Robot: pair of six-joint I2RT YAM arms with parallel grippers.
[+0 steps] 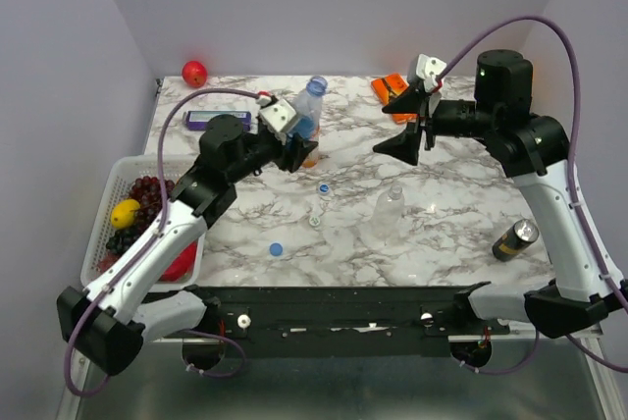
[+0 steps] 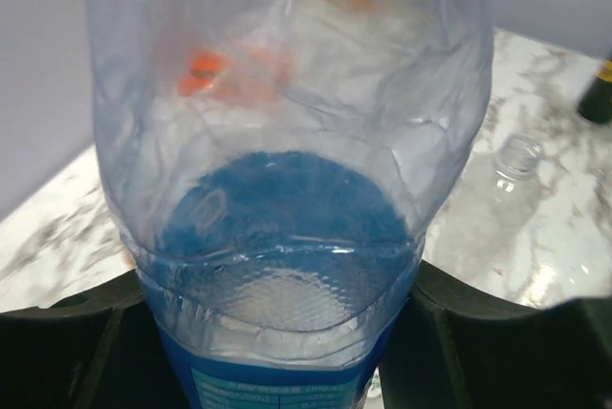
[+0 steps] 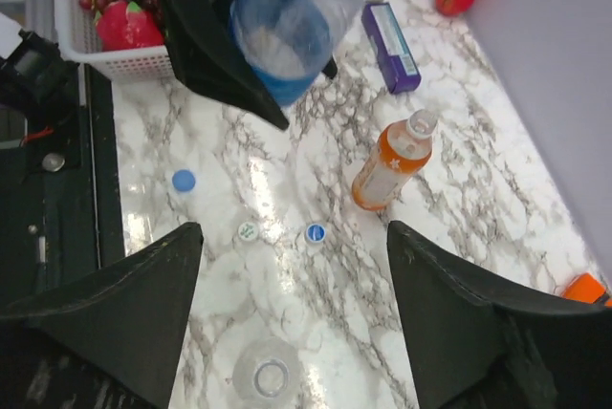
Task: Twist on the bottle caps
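White marble desk [image 1: 442, 243]. Left fingers [image 1: 294, 155] clamped round clear blue-labelled plastic bottle [image 1: 307, 111], held off desk, 10 o'clock. Right fingers [image 1: 400, 147] spread wide, empty, 1 o'clock. Orange-liquid bottle [image 3: 390, 162] upright, uncapped, under held one. All-clear bottle [image 1: 390, 206] mid-desk, uncapped. Two whitish round caps [image 1: 316, 216] at its 9 o'clock; solid blue cap [image 1: 276, 249] at 7 o'clock.

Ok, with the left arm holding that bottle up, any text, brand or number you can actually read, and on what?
No text is legible.
Blue-labelled bottle in the left gripper: faint label print, too blurred.
Purple box: pale panel, print too small.
Orange-liquid bottle: label too small.
Whitish caps: small coloured marks on top, unreadable.
Dark can: too small.
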